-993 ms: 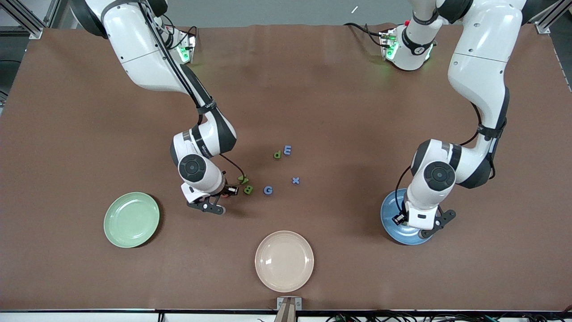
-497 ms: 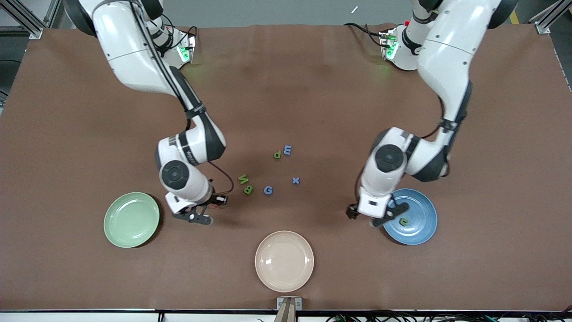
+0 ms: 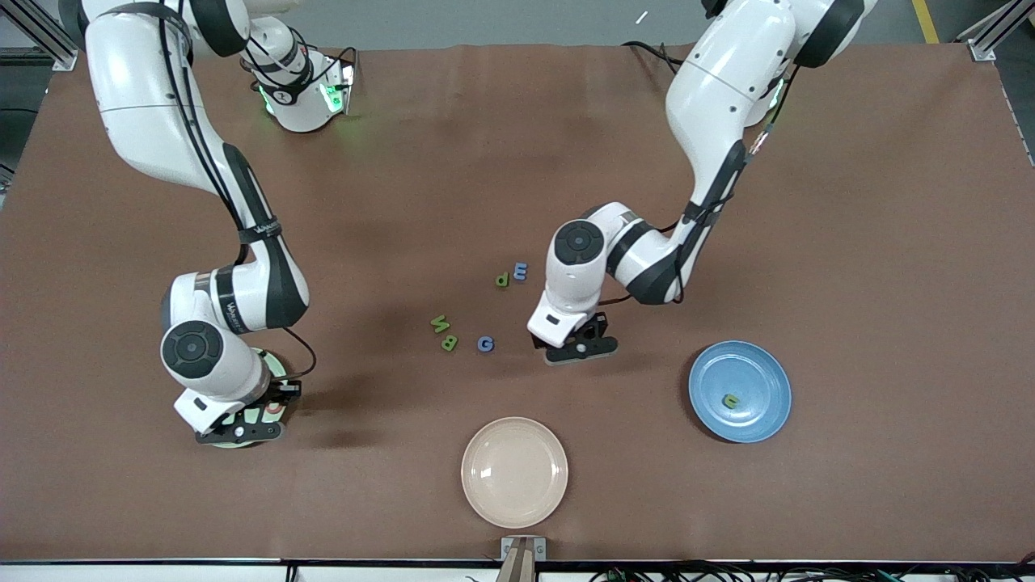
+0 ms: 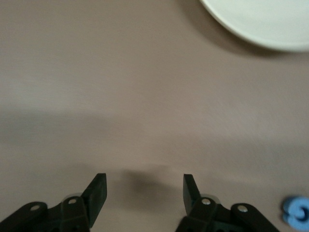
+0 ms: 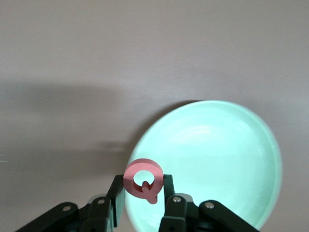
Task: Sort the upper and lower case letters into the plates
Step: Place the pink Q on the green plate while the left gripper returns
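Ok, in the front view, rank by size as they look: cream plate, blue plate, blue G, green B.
1. Cream plate and blue plate: alike, unranked.
2. Blue G and green B: far smaller, alike too.

the left tool (image 3: 576,346) hangs low over bare bench (image 3: 566,162), fingers (image 4: 99,191) apart with nothing between them; the blue g (image 3: 485,344) lies just beside it, with the green b (image 3: 449,343) and n (image 3: 439,324) past that. the right tool (image 3: 257,414), pinching the red q (image 5: 143,180), crowds the pale green plate (image 5: 217,159). between the cream plate (image 3: 514,472) and the blue plate (image 3: 740,391) the bench lies open.
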Controlling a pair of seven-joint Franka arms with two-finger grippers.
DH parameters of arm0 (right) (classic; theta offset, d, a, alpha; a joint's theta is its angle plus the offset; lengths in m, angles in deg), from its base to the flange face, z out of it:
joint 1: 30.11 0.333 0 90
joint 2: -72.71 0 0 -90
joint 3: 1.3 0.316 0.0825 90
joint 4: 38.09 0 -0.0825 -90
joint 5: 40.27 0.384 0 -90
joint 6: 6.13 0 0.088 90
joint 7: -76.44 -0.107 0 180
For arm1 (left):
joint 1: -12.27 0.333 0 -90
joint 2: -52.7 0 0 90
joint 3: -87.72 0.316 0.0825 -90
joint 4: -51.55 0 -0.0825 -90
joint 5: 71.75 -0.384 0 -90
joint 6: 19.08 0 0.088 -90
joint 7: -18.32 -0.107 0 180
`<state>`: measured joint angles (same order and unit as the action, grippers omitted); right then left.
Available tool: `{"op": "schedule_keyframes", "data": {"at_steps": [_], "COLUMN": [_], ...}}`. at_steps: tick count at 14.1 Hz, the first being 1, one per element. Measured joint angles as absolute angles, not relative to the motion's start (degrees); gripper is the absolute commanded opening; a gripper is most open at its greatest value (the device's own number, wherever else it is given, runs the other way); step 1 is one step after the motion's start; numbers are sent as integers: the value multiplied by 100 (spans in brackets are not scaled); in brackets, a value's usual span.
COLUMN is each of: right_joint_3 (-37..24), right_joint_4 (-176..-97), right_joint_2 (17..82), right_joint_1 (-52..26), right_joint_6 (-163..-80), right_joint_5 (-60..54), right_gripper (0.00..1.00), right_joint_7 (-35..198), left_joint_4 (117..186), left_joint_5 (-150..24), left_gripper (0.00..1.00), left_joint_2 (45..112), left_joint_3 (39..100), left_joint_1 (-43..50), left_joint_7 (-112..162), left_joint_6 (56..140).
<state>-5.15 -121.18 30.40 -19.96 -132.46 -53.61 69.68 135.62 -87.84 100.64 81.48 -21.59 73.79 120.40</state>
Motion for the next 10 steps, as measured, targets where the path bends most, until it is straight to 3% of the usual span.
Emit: {"op": "schedule_keyframes", "data": {"at_steps": [3, 4, 8, 10], "right_joint_3": [-515, -515, -443, -322], "right_joint_4": [-12125, -12132, -12150, -12150], "right_joint_2": [3026, 3010, 2957, 2956], "right_joint_1": [-2149, -2188, -2197, -2151], "right_joint_6": [-13247, -13251, -13269, -13265], "right_joint_5": [-6031, -6091, -6091, -5760], "right_gripper": [71, 81, 82, 82], "right_joint_7": [7168, 7202, 7207, 7095], "left_joint_4": [13324, 13290, 13279, 13288], "left_joint_5": [-8784, -8784, -8784, -8785], "left_gripper": [69, 67, 61, 52], "left_joint_2": [10333, 10369, 10387, 10390], "left_joint_3": [8155, 8155, 8156, 8157], "left_joint_1": [-2367, -2419, -2597, -2623], "left_joint_7": [7166, 7136, 7130, 7130], "left_joint_6": [12047, 12048, 12030, 12018]}}
